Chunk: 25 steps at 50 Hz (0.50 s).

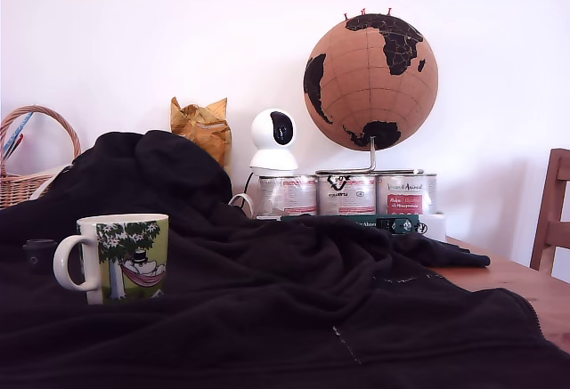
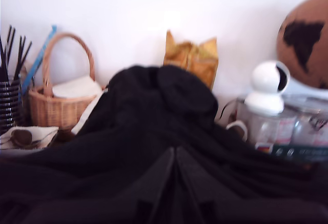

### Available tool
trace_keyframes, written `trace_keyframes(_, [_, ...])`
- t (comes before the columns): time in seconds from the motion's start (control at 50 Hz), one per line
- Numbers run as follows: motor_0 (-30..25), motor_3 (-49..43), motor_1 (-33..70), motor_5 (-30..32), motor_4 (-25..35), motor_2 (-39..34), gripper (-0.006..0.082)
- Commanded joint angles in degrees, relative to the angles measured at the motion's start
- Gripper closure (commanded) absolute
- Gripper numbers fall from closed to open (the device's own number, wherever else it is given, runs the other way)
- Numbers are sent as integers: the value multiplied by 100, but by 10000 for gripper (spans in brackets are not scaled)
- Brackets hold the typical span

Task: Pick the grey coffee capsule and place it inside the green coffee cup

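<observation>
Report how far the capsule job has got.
Done: nothing visible yet. The grey coffee capsule sits on the black cloth at the exterior view's left, just behind the green coffee cup by its handle, not inside it. In hand: the tool shows dark and blurred in the wrist view, nowhere near either; it is shut and empty. Left: approach, grasp, lift, drop into the cup.

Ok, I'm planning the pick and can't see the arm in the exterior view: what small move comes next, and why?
Probably swing the gripper toward the grey coffee capsule, which sits on the black cloth just beside the green coffee cup handle, on the exterior view's left. The wrist view shows neither yet. It looks shut, so likely open it too.
</observation>
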Motion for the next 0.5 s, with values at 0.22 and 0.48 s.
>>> trace_keyframes(0.22, [-7, 590, 3010, 730, 66, 859, 532])
trace_keyframes(0.48, [-2, 767, 4992, 1005, 109, 1735, 153])
